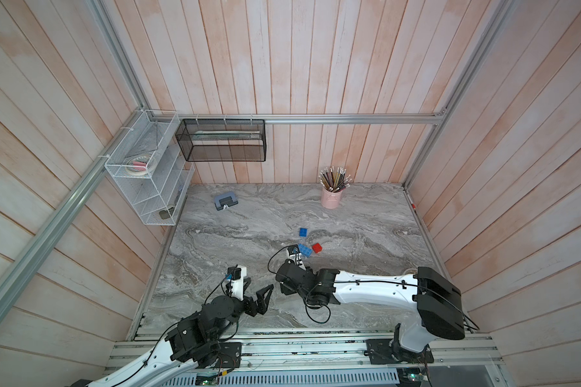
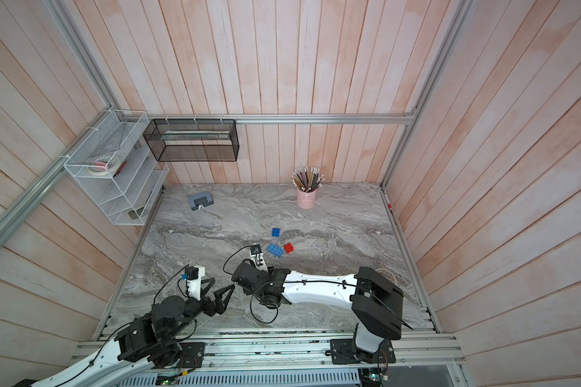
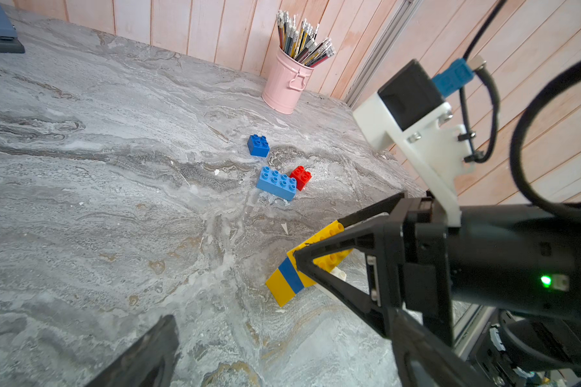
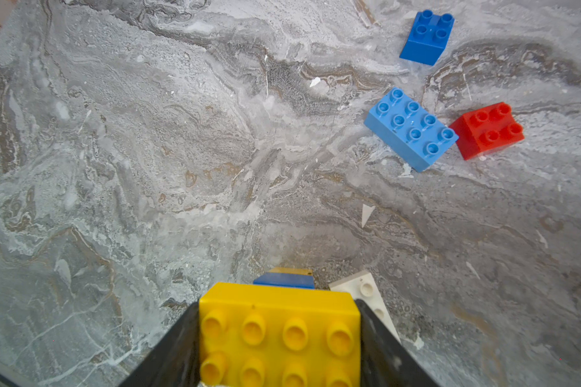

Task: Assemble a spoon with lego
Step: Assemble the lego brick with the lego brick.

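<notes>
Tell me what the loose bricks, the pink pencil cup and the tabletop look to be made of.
Loose bricks, such as the red brick: moulded plastic, smooth and slightly glossy; even saturated colour, crisp studs, soft highlights.
Pink cup: probably painted sheet metal; bin shape, rolled rim, thin side handle.
Tabletop: marble-look grey veining, matte; real stone or printed laminate cannot be told.

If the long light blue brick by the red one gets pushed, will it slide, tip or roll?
The light blue brick lies flat, studs up, so it would probably slide, not tip or roll. It looks like hard plastic, likely stiff and light. The red brick sits close beside its end, so a push that way might shove it too.
</notes>
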Robot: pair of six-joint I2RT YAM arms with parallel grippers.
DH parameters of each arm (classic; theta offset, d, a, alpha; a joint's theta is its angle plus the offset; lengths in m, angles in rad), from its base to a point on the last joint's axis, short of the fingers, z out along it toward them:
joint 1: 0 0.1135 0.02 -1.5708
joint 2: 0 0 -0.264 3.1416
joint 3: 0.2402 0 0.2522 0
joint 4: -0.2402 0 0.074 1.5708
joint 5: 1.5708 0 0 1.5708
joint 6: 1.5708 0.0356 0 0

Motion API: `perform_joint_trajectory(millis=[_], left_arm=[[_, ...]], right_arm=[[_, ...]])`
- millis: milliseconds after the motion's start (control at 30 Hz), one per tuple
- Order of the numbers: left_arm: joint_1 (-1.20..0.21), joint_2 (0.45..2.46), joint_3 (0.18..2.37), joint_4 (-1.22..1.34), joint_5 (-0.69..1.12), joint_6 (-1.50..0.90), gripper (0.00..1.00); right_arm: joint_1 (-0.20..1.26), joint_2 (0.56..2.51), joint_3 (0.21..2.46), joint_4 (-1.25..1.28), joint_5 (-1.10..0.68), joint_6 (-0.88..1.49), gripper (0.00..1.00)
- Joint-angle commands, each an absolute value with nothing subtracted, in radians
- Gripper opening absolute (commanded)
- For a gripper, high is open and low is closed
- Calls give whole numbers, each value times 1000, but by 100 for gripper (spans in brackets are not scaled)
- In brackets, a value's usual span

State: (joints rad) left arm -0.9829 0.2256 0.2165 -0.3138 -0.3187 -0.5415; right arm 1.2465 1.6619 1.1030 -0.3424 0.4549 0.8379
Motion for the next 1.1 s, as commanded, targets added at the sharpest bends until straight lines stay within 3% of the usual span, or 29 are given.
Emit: perform_joint_trajectory(millis=[0, 400, 1067], left_arm=[[-985, 216, 205, -292, -311, -526, 100], [-985, 216, 206, -292, -310, -526, 100], [-986, 213, 205, -293, -308, -526, 100]], right_arm=[[1266, 1714, 1117, -438, 463, 851, 46], [1261, 1802, 1209, -580, 408, 852, 46], [1246, 1784, 1085, -449, 287, 894, 46]])
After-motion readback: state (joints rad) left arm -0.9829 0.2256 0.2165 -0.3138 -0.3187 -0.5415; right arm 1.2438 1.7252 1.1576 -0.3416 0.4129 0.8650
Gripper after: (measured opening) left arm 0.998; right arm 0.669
